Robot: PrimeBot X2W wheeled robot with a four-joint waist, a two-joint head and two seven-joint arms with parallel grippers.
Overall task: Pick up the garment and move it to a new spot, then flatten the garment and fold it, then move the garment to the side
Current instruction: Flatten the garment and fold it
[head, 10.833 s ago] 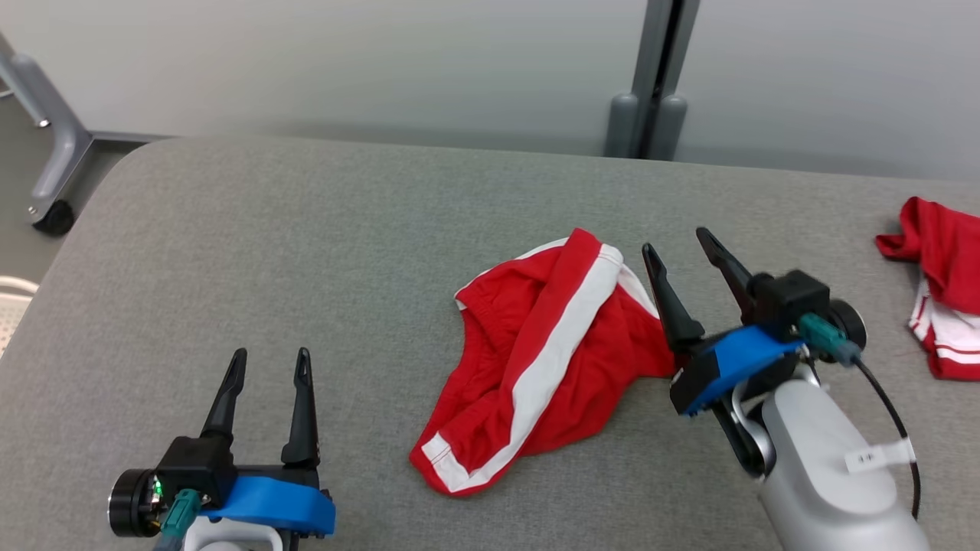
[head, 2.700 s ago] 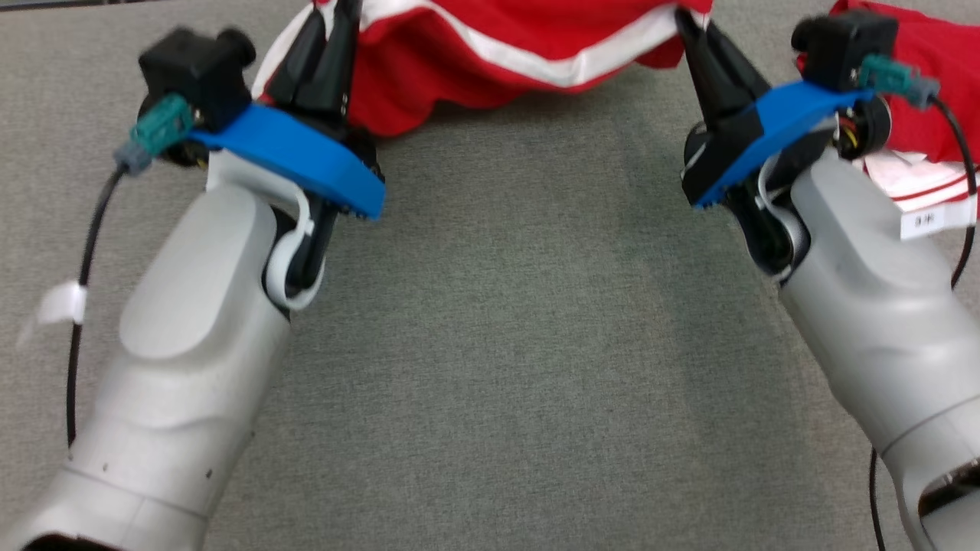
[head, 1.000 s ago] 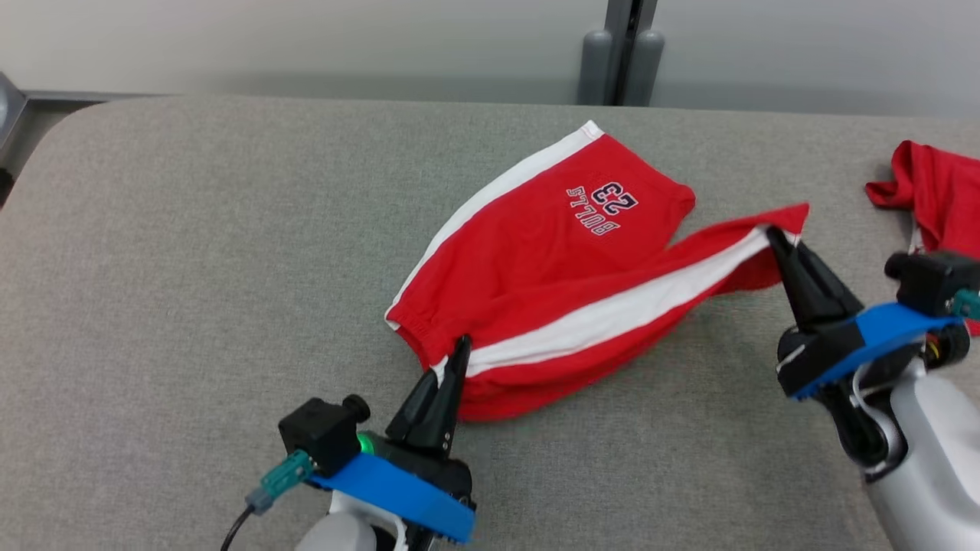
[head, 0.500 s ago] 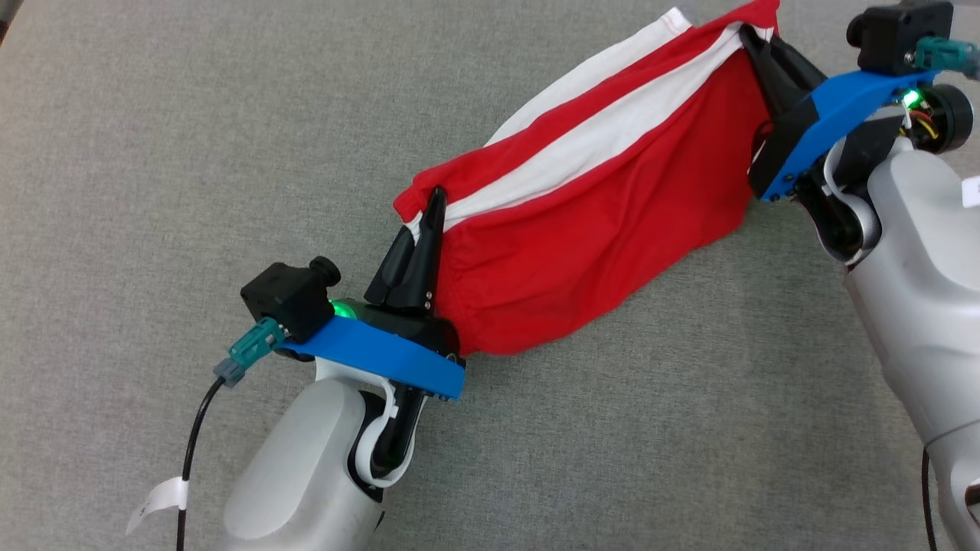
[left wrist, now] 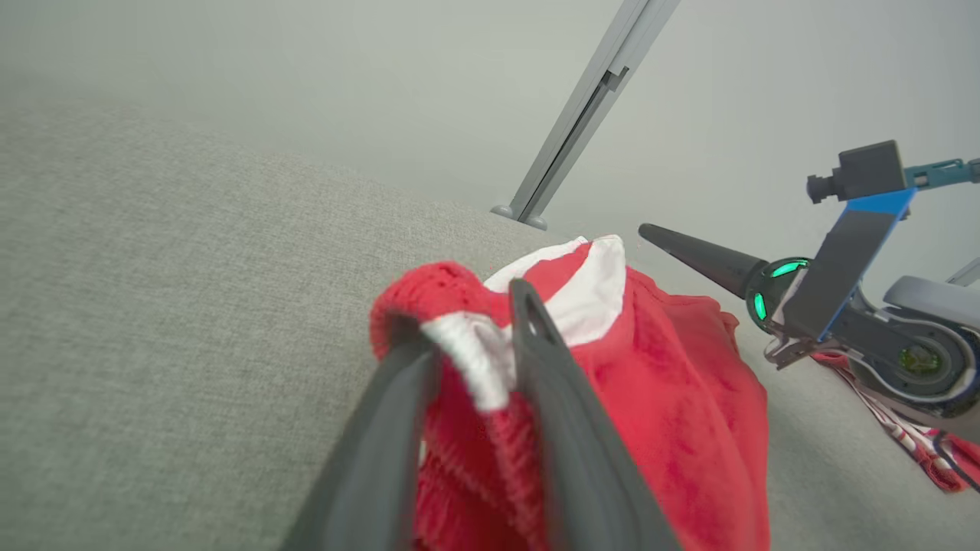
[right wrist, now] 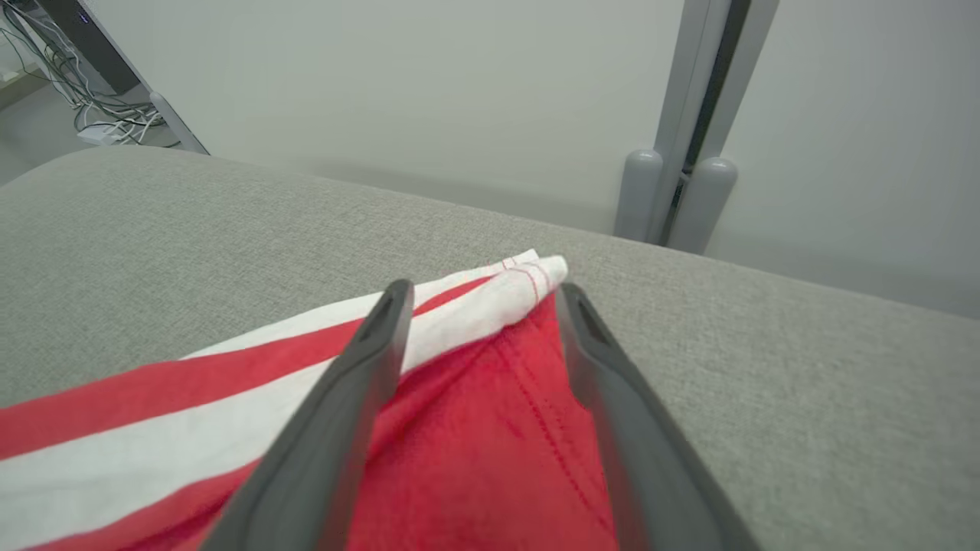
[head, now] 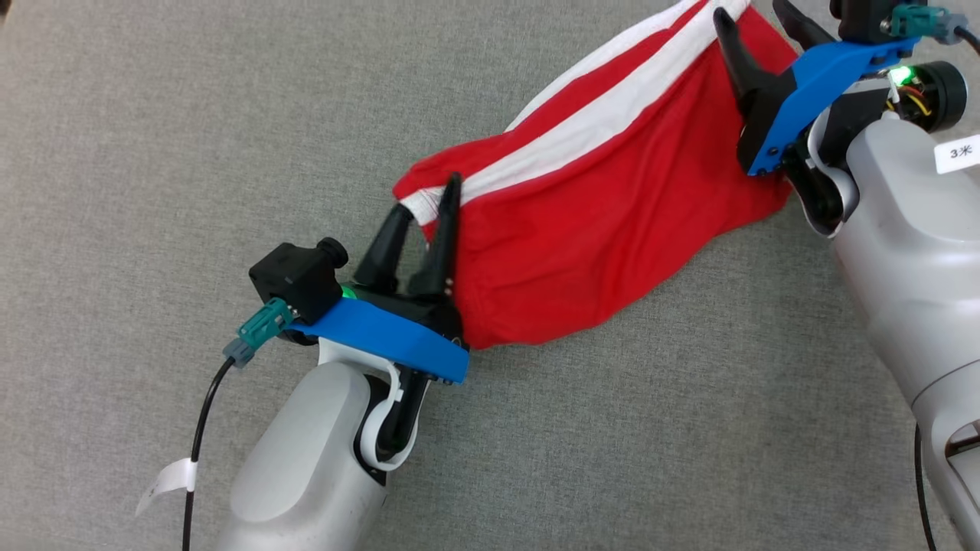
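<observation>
While left tool (head: 427, 197) and right tool (head: 750, 11) stand released, the red shorts (head: 597, 207) lie on the bench (head: 153, 153); flattening, folding and shifting them aside are still left.

**Three Viewpoints on One Pair of Shorts**

The head camera is looking steeply down from above at the grey fabric table (head: 153, 153). It is taking in the left gripper (head: 427, 193), the right gripper (head: 749, 14) and the red shorts (head: 582, 214) lying between them. The left wrist camera is sitting low and very near the cloth. It is facing along its own fingers across the table toward the pale wall (left wrist: 306, 76), and is catching the right gripper side-on. The right wrist camera is likewise looking low along its fingers toward a grey post (right wrist: 683, 92). All three views are sharing the shorts and the table.
</observation>
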